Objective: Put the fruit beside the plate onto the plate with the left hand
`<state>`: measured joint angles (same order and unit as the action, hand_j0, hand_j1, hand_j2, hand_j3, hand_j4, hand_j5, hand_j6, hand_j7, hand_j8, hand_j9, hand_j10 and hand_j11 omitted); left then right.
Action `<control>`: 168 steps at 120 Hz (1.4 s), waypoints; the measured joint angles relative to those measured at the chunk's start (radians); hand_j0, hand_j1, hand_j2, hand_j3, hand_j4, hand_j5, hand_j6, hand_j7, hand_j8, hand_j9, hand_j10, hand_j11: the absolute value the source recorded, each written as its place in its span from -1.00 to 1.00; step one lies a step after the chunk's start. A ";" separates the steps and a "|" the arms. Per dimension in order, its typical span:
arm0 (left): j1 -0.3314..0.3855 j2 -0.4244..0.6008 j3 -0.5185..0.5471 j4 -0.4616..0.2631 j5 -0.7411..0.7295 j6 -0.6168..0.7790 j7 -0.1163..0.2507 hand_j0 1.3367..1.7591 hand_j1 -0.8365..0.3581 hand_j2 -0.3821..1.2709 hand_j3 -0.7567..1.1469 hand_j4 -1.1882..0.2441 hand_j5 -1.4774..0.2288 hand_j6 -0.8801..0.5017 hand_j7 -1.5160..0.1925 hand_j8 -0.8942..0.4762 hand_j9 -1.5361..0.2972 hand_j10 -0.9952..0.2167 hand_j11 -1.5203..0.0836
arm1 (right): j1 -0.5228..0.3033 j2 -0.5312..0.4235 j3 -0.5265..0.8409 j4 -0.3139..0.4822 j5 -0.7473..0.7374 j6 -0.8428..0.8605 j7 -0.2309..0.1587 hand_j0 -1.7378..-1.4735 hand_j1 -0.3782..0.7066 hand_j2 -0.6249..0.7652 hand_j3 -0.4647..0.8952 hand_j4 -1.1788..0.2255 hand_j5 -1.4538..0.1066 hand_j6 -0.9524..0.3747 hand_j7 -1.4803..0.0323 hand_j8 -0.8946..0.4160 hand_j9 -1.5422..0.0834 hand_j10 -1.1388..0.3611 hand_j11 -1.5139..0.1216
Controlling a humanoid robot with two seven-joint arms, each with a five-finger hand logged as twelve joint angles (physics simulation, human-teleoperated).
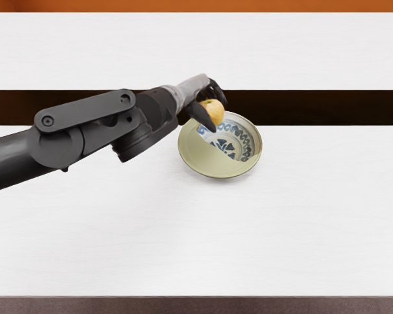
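Left robot hand (206,104) gripping one fruit (213,108) (yellowish), over one plate (203,154)

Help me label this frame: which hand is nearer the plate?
Left. The left hand grips the fruit right at the far-left rim of the plate. The right hand is not in view, so it cannot be placed against the plate.

Holding yellow fruit (213,110) in curled left hand (205,103) at the upper-left edge of plate (216,167), over white table (183,229).
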<state>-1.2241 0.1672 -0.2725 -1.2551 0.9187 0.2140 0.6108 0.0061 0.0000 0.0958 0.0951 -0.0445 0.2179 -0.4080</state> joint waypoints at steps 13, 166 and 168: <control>0.000 -0.002 -0.003 0.002 0.000 0.003 0.000 0.50 -0.05 -0.25 -0.20 -0.04 -0.18 -0.33 -0.13 -0.27 -0.16 -0.19 -0.06 | 0.000 0.000 0.000 0.000 0.000 0.000 0.000 -0.40 -0.95 -0.10 -0.32 0.68 0.86 0.43 0.96 0.36 0.90 0.52 0.85; 0.385 0.775 -0.361 -0.187 -1.248 -0.817 0.000 0.52 0.93 -0.53 -0.20 0.63 0.69 0.24 0.74 0.27 0.64 0.60 0.85 | 0.011 0.000 0.001 0.002 0.000 0.001 0.000 -0.40 -0.95 -0.10 -0.32 0.68 0.86 0.43 0.96 0.36 0.90 0.52 0.85; 0.389 0.785 -0.361 -0.187 -1.250 -0.819 0.000 0.52 0.93 -0.53 -0.20 0.63 0.69 0.24 0.74 0.27 0.64 0.60 0.86 | 0.012 0.000 0.001 0.002 0.000 0.001 0.000 -0.40 -0.95 -0.10 -0.32 0.68 0.86 0.43 0.96 0.36 0.90 0.52 0.85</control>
<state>-0.8351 0.9524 -0.6334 -1.4423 -0.3317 -0.6047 0.6109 0.0179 0.0000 0.0966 0.0967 -0.0444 0.2193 -0.4080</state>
